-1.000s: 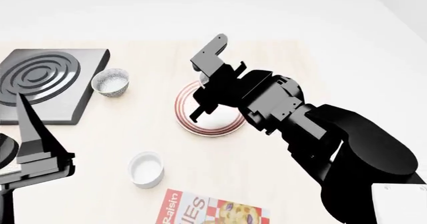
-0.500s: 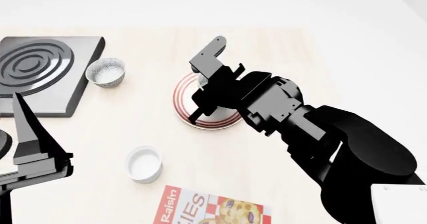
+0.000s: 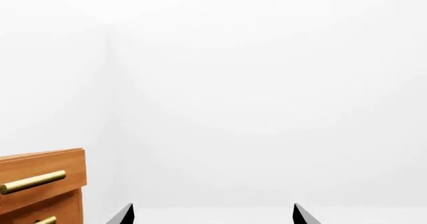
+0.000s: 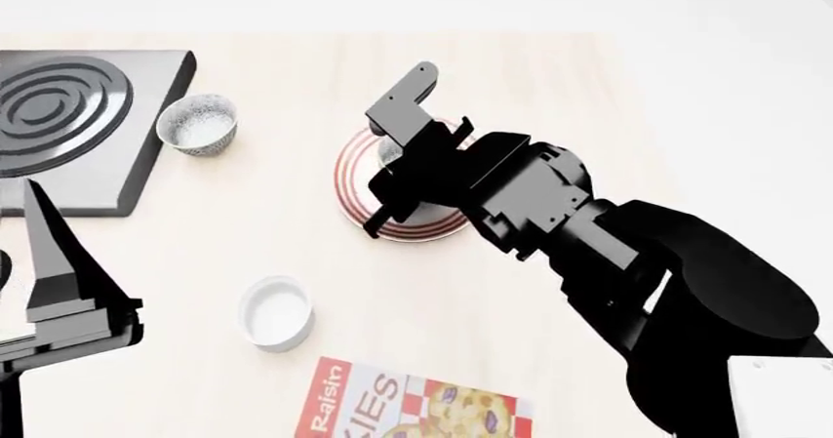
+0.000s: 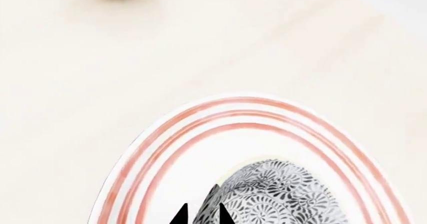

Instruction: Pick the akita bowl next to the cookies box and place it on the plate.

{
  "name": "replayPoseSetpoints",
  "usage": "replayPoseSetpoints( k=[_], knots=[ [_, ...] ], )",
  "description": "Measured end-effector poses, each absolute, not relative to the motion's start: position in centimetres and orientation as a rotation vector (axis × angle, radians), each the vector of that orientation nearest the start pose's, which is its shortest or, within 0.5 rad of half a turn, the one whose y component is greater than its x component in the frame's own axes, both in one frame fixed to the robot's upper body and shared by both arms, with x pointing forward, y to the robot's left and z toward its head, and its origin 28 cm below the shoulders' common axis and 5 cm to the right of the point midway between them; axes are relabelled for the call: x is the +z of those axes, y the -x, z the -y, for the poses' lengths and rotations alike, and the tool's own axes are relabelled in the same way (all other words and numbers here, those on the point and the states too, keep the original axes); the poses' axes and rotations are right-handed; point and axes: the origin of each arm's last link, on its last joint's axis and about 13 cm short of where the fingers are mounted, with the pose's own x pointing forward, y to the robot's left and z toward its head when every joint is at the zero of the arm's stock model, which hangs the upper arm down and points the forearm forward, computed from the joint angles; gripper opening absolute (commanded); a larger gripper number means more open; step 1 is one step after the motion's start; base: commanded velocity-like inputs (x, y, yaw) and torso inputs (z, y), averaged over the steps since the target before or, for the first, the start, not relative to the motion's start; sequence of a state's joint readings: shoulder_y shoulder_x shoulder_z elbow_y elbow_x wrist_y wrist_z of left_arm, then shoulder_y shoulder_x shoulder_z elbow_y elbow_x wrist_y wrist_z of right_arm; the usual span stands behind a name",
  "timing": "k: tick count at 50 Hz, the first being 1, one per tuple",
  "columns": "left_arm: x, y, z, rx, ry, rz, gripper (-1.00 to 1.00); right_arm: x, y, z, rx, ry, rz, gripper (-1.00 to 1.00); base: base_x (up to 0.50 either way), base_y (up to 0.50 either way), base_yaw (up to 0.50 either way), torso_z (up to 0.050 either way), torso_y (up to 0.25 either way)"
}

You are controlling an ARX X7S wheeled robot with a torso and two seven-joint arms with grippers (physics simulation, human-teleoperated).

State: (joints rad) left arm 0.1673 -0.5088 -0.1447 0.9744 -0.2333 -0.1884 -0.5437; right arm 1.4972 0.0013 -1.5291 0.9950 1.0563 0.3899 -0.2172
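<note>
A second speckled bowl (image 4: 197, 124) sits beside the ridged grey slab (image 4: 72, 116); a plain white cup (image 4: 275, 312) lies below. The left gripper (image 3: 212, 215) stands open, empty. The right gripper (image 5: 200, 215) pinches the akita bowl (image 5: 280, 196) over the red-ringed plate (image 5: 160, 149). The glossy cookies box (image 4: 404, 404) lies nearer.

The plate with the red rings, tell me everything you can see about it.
The plate is round, shallow and white, with red concentric rings near its rim, and looks ceramic. It lies flat on the pale wooden table. An akita bowl, grey patterned outside, sits over its middle, with the right gripper pinched on the bowl's rim. The right arm hides part of it in the head view.
</note>
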Motion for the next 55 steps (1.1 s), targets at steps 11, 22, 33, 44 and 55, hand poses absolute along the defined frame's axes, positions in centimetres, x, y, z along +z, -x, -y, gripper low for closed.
replayPoseSetpoints(
  k=[11,22,33,44,55],
  knots=[
    [18.6,-14.1,-26.1,0.308,-0.141,0.672,1.0,21.2,-41.2,1.9,0.688,0.519,-0.342,-1.0,0.0,0.0,0.0,0.0,0.0],
    [18.4,-14.2,-26.2,0.31,-0.138,0.672,1.0,20.9,-41.1,1.7,0.707,0.509,-0.332,1.0,0.0,0.0,0.0,0.0,0.0],
    [18.3,-14.3,-26.2,0.306,-0.137,0.672,1.0,21.9,-41.3,1.6,0.72,0.48,-0.284,1.0,0.0,0.0,0.0,0.0,0.0],
    [18.3,-14.3,-26.1,0.302,-0.136,0.672,1.0,25.5,-41.4,2.0,0.725,0.44,-0.183,1.0,0.0,0.0,0.0,0.0,0.0],
    [18.4,-14.2,-26.0,0.299,-0.136,0.674,1.0,33.6,-39.3,4.0,0.738,0.257,0.088,1.0,0.0,0.0,0.0,0.0,0.0]
  ],
)
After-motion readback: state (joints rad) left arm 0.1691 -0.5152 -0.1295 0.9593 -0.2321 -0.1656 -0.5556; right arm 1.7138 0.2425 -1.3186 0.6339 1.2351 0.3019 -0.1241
